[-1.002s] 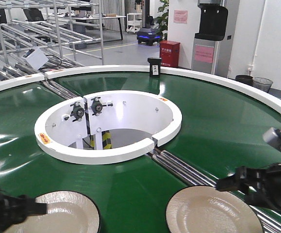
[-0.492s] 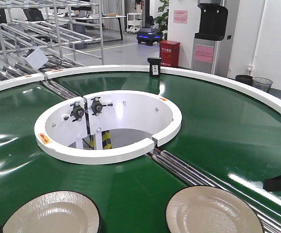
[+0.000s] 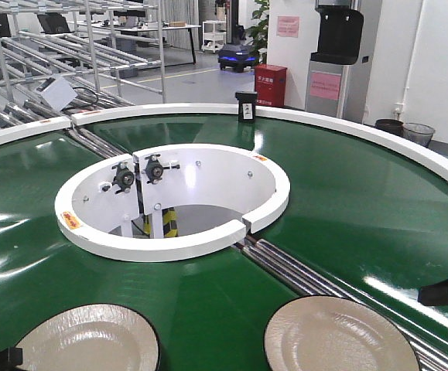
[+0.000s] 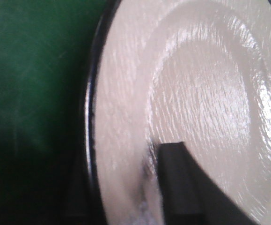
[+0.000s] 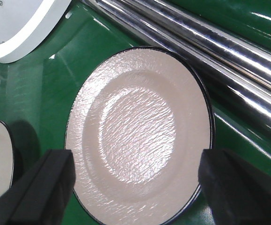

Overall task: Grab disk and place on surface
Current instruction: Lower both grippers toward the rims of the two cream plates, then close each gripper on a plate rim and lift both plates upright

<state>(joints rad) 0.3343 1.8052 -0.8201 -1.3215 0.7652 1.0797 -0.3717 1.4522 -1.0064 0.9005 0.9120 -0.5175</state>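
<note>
**Floor:** What do you have in front of you?

**Me:** The green belt (image 3: 347, 201) fills most of the front view, curving around the white ring (image 3: 169, 249) at its centre. From the gap in the white ring, steel rollers (image 3: 301, 270) run out towards me and to the right. On my side of the white ring two pale, dark-rimmed disks lie flat on the belt: the left disk (image 3: 92, 340), and the right disk (image 5: 140, 136) just beside the rollers.

**Floor:** And the arms?

**Me:** The right tool (image 5: 135, 159) hangs over the right disk with its jaws spread wide, one on either side of the near rim, and it holds nothing. The left tool (image 3: 7, 359) is down at the left disk's near edge. From its wrist I see one finger (image 4: 182, 187) lying over the disk's face. The other is lost in the dark under the rim, so I cannot tell whether it has closed.

**Floor:** Which step is that?

**Me:** The grab, I judge, and nothing has been lifted. Next I want the right tool lowered until its fingers straddle the rim, then closed, and the same confirmed on the left. After that comes a level lift away from the white ring. A desk shows far back in the front view, but I cannot tell if it is the one I need, so I need to find that out before placing anything.
</note>
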